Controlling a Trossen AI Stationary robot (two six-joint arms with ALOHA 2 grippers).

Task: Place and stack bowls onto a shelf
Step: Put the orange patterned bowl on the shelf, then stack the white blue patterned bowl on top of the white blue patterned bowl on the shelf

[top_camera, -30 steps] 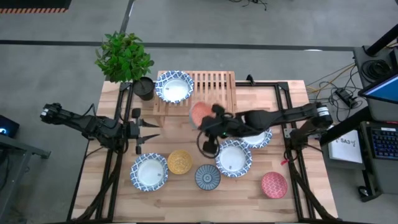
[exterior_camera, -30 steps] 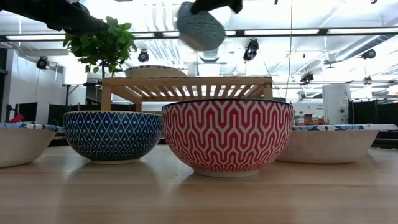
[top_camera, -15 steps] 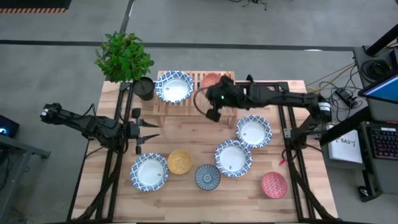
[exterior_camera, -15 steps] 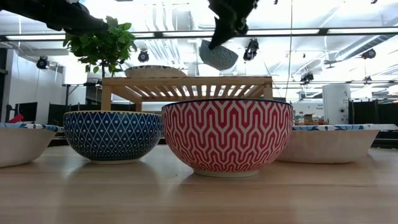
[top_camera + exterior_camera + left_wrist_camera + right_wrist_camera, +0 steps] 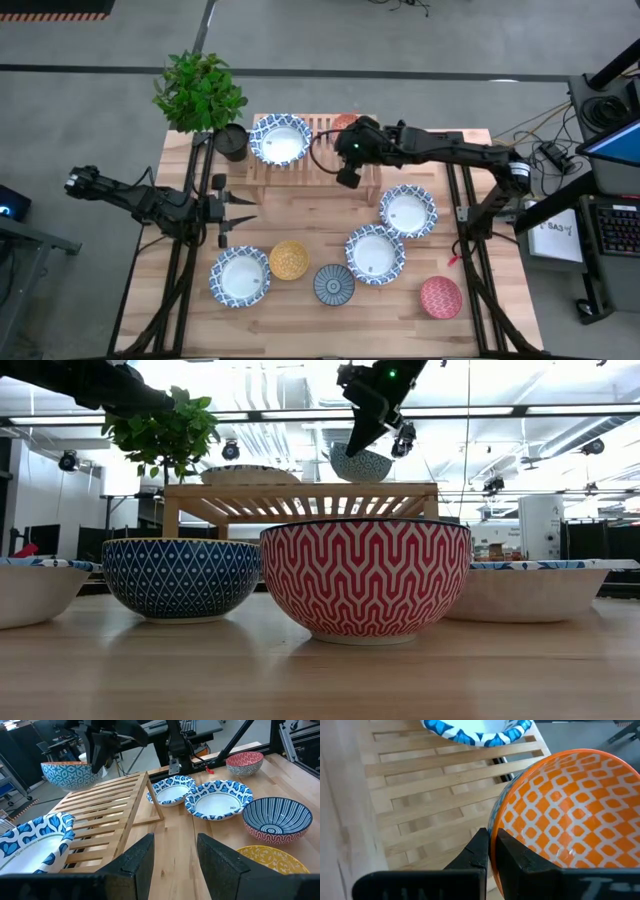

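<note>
Right gripper (image 5: pixel 490 851) pinching rim of small orange-lattice bowl (image 5: pixel 565 815), just above slatted light-wood shelf (image 5: pixel 325 150), beside white blue-rimmed bowl (image 5: pixel 281 140). Looks glazed ceramic: rigid, slick, chippable; rim grip suits. Left gripper (image 5: pixel 174 851) spread, idle.

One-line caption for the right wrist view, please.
Right pincer shut on the orange bowl's rim, holding it above the slatted shelf beside a white-and-blue bowl.

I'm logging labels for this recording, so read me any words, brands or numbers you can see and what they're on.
Sheet of paper at the right edge of the high view: dark marks, too small to read.
White bowl in the left wrist view: small dark mark inside, too blurred to read.
Nothing else legible.
</note>
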